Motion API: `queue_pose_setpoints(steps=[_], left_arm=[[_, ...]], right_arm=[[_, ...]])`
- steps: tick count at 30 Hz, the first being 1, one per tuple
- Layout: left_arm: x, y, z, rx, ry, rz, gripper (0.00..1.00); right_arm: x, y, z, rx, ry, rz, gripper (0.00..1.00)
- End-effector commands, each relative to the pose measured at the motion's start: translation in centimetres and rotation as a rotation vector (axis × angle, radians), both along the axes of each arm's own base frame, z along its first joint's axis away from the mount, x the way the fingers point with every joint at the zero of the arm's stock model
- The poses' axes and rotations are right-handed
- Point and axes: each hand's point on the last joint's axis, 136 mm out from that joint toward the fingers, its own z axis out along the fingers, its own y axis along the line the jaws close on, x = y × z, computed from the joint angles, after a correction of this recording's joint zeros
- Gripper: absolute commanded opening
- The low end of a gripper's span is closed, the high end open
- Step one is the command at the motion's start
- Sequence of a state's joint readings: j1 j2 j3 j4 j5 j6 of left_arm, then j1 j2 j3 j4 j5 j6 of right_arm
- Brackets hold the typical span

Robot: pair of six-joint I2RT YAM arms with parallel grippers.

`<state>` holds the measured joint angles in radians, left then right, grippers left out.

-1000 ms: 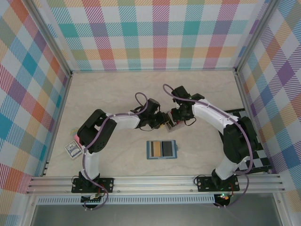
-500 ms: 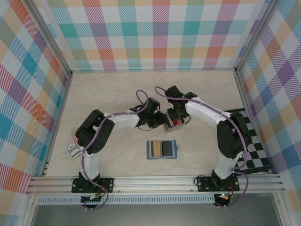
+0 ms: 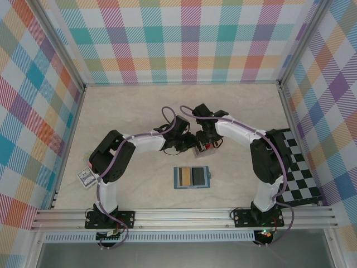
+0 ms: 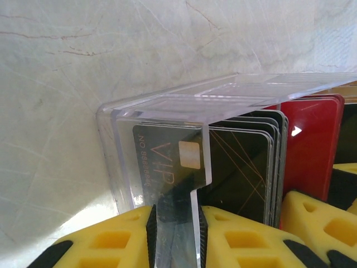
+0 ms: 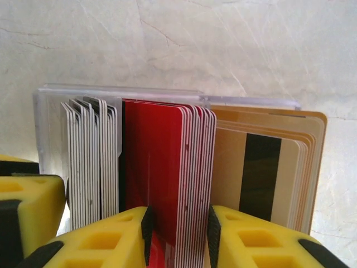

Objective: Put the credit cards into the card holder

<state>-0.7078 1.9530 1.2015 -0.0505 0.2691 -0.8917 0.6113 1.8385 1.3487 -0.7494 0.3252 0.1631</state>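
Pinching red cards [image 5: 158,159] (left: clear rack [image 4: 167,103])

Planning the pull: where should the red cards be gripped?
Pinch the red cards across their flat faces at the free upper edge, from above: they stand on edge in the clear rack, packed between black cards and gold cards.
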Motion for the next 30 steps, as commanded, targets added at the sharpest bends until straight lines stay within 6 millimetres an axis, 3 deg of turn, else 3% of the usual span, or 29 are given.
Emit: queue_pose_setpoints(steps=[1, 7, 22, 30], left_arm=[[-1.1, 1.9, -1.1, 0.075, 0.048, 0.001, 0.26], [-1.2, 2.0, -1.4, 0.078, 0.054, 0.0, 0.26], [-1.3, 2.0, -1.6, 0.078, 0.062, -0.002, 0.26], [-1.4, 2.0, -1.6, 0.078, 0.063, -0.002, 0.26]], right_arm=[[1.1, -1.0, 0.8, -0.088, -0.067, -0.008, 0.33], [1.3, -1.3, 2.1, -0.093, -0.102, -0.006, 0.33], [1.0, -1.5, 3.1, -0.08, -0.111, -0.013, 0.3], [0.7, -1.2, 2.1, -0.076, -0.078, -0.005, 0.22]])
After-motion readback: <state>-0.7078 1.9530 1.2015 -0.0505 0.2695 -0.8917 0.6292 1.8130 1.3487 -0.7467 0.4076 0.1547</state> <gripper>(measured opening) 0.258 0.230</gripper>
